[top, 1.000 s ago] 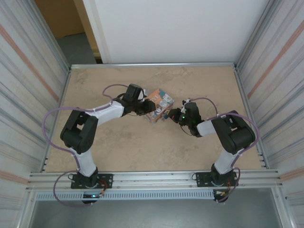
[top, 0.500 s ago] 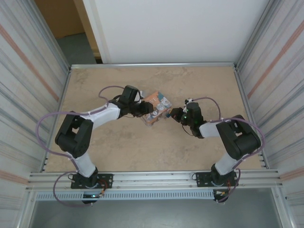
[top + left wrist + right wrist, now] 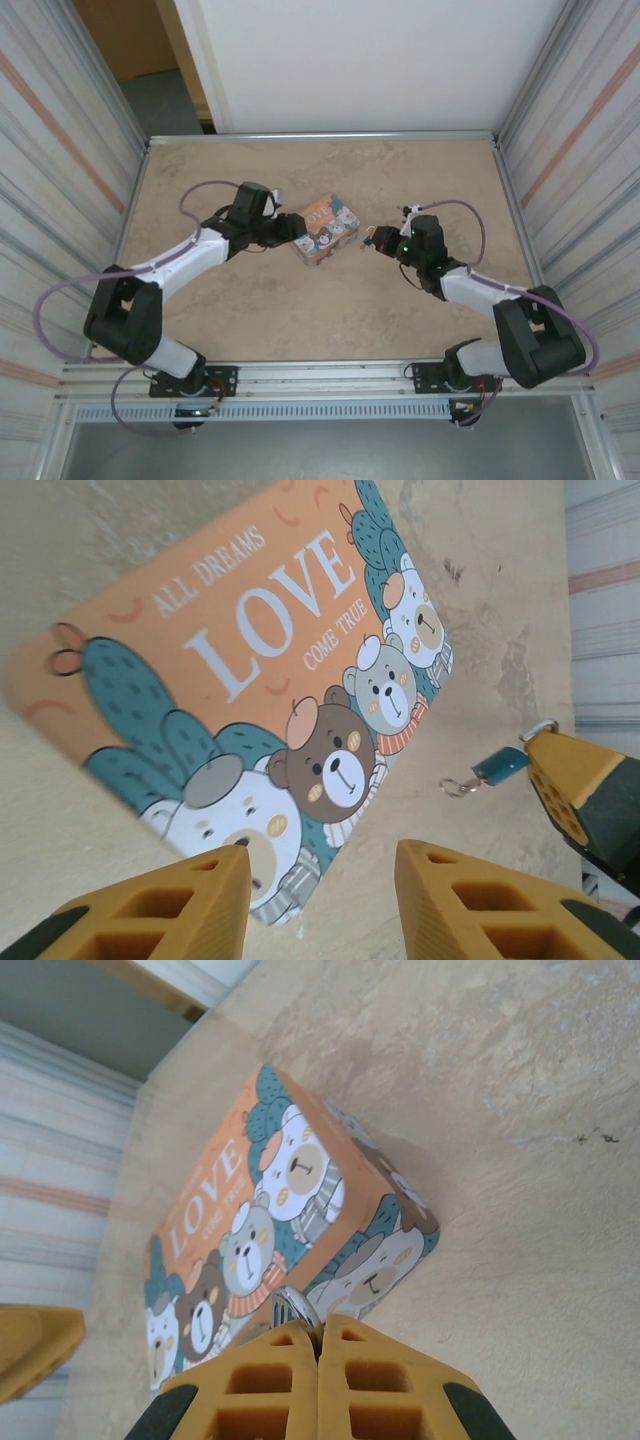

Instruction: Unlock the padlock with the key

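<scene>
Gripping the padlock just beside the tin, with the left gripper at the tin's other side.

An orange "LOVE" tin with cartoon bears lies flat on the bench between the two arms. The right gripper sits close to the tin's bear-printed end. Its jaws are pressed tight together, with a small metal loop pinched at their tips. In the left wrist view the tiny teal padlock juts from that gripper's yellow fingertip, clear of the tin's edge, and the key sticks out of its free end. The left gripper hovers at the tin's opposite end, jaws parted to a middling gap with nothing held. A corner of the lid shows through the gap, and I cannot tell whether they touch the tin.
</scene>
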`<state>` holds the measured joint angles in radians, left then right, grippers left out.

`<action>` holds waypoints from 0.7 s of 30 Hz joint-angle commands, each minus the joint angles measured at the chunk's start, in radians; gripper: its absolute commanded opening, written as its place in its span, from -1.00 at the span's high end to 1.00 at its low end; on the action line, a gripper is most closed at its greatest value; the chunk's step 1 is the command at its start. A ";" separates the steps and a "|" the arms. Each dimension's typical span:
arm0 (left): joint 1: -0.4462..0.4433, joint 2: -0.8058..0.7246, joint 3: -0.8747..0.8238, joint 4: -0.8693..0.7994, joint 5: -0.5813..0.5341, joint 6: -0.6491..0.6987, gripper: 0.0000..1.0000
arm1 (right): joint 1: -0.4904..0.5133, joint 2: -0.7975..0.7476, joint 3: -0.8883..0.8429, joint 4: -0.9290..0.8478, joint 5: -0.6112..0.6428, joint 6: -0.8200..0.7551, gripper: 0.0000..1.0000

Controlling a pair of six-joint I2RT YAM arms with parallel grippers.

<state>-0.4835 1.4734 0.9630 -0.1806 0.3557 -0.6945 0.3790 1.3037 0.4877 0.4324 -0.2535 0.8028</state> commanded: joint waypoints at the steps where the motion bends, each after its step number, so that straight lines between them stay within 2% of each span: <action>1: 0.019 -0.084 -0.045 -0.043 -0.081 0.048 0.07 | -0.003 -0.062 0.019 -0.129 -0.019 -0.079 1.00; 11: 0.037 -0.321 -0.149 -0.135 -0.227 0.110 -0.17 | 0.034 -0.202 0.093 -0.397 0.018 -0.217 1.00; 21: 0.055 -0.484 -0.207 -0.228 -0.309 0.172 -0.42 | 0.061 -0.310 0.153 -0.663 0.037 -0.302 1.00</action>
<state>-0.4389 1.0294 0.7765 -0.3592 0.0967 -0.5625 0.4267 1.0233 0.5987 -0.1070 -0.2306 0.5579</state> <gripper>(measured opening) 0.701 0.043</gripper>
